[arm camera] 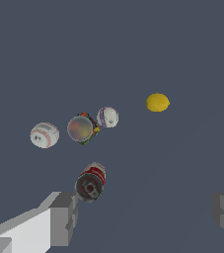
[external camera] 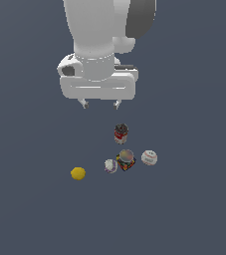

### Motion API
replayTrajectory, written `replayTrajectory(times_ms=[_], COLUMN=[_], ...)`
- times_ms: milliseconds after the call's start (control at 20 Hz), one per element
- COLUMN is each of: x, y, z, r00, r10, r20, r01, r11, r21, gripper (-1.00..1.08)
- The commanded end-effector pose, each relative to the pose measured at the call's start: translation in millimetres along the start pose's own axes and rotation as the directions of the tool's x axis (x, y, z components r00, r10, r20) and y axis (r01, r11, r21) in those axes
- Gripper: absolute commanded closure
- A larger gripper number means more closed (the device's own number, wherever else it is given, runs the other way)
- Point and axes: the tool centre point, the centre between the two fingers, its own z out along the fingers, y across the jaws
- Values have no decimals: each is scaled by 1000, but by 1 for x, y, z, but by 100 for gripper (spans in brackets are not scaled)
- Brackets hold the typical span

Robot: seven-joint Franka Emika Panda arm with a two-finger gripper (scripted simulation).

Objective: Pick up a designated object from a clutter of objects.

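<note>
exterior view first: the end effector [external camera: 100, 104] hangs high above the dark desk [external camera: 30, 214], its two short fingertips spread wide and nothing between them, so it is released and empty. below it sits the clutter: a dark red-and-white can [external camera: 121, 133] nearest the arm, then a row made of a white ball with purple marks [external camera: 110, 166], a multicoloured block with a grey round top [external camera: 126, 160] touching or almost touching that ball, and a white ball with red marks [external camera: 149, 158] just beside the block on the exterior view's right. the yellow fruit [external camera: 78, 173] lies apart from the group, toward the exterior view's left, with bare desk all around it. wrist view next: both grey fingers [arm camera: 64, 217] show at the frame's lower corners, wide apart, gripping nothing. the fruit [arm camera: 157, 102] appears as a plain rounded yellow shape, well clear of the purple-marked ball [arm camera: 107, 117], the block [arm camera: 82, 128], the red-marked ball [arm camera: 44, 135] and the can [arm camera: 91, 181]. judging by its look, the fruit is probably light and fairly firm, with a smooth curved skin that could roll or slip out of a shallow pinch; closing across its widest middle, low down on the body, seems the safest hold, and its isolation leaves room for the fingers on either side.
</note>
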Motion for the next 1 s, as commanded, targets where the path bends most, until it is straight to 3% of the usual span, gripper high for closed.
replayTrajectory(times_ms=[0, 450, 950], x=[0, 7, 38], y=[2, 5, 22], z=[-1, 6, 43], r00=[1000, 1000, 988], r10=[-3, -28, -152], r20=[-3, -2, 1], r01=[3, 28, 152], r11=[1000, 1000, 988], r21=[-2, -2, -7], gripper=[-92, -92, -92])
